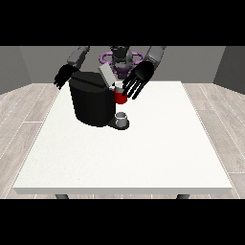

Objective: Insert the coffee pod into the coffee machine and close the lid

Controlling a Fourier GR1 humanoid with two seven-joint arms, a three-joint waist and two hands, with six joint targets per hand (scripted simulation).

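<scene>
The hand at the view's right (139,78), fingers spread and holding nothing, hung just to the right of the coffee machine's (92,101) raised lid (106,74), nearer than the other hand (63,75).

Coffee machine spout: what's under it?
A grey cup stands on the machine's base under the spout, just below a red thing at the machine. The cup's inside cannot be seen.

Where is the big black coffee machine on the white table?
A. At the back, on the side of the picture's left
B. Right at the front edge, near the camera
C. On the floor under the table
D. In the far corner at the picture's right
A: the coffee machine stands on the table towards its back and left of the middle, close to the robot.
</scene>
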